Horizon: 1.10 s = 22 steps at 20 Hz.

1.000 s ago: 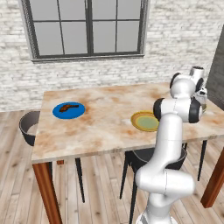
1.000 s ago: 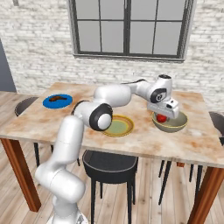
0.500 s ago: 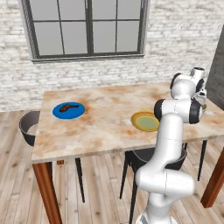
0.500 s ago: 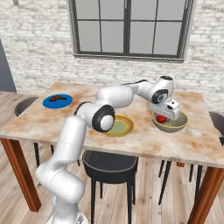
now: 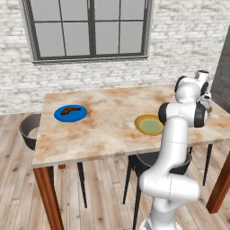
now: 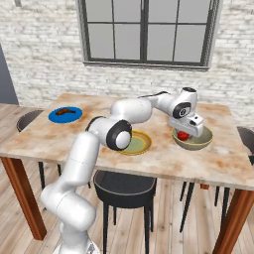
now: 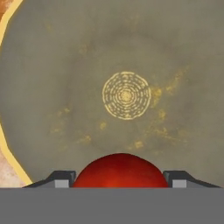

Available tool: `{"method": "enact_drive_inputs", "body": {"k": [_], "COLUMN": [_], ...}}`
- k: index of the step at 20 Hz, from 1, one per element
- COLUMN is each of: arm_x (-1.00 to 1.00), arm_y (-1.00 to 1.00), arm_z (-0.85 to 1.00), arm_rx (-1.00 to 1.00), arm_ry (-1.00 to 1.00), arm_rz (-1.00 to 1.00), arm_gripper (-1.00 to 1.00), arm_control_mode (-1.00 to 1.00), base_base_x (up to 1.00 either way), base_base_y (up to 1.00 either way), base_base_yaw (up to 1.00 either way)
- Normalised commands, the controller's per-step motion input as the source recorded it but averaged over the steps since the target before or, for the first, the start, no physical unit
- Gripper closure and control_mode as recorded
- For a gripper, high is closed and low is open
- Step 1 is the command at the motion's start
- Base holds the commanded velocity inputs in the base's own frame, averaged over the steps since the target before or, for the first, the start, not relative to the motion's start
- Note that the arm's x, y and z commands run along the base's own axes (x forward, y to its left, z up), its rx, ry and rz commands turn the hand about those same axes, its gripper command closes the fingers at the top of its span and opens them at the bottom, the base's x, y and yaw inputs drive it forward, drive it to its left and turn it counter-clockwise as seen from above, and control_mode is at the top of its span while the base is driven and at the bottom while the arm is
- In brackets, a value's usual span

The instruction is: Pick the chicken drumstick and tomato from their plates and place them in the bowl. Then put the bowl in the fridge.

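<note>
My gripper hangs just inside the olive-tan bowl at the table's right end, shut on the red tomato. In the hand view the fingertips press the tomato from both sides, above the bowl's greenish-beige bottom. From the right base view the tomato shows under the hand. The dark drumstick lies on the blue plate at the table's far left. The yellow-rimmed plate lies bare near the middle.
The marble-topped table stands before a brick wall with a window. Dark chairs are tucked under its near side and at both ends. A tall dark grey panel, perhaps the fridge, rises at the right edge.
Hardly anything: the hand has shifted slightly over the bowl, with the tomato still between the fingers.
</note>
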Motion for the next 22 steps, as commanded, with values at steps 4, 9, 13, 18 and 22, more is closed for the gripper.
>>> {"method": "enact_drive_inputs", "body": {"k": [4,9,13,18,22], "arm_x": [0.0,0.01,0.0,0.06,-0.15], "arm_y": [0.0,0.0,0.0,0.01,0.11], "arm_z": [-0.02,0.03,0.12,0.32,0.61], "arm_rx": [0.02,0.06,0.08,0.03,0.0], "arm_ry": [0.0,0.0,0.0,0.0,0.0], "arm_rz": [0.0,0.0,0.0,0.0,0.0], "arm_gripper": [-1.0,-1.0,-1.0,-1.0,-1.0], "arm_control_mode": [-1.0,-1.0,-1.0,-1.0,-1.0], "base_base_x": [0.0,0.0,0.0,0.0,0.0], "base_base_y": [0.0,0.0,0.0,0.0,0.0], "base_base_yaw": [0.0,0.0,0.0,0.0,0.0]}}
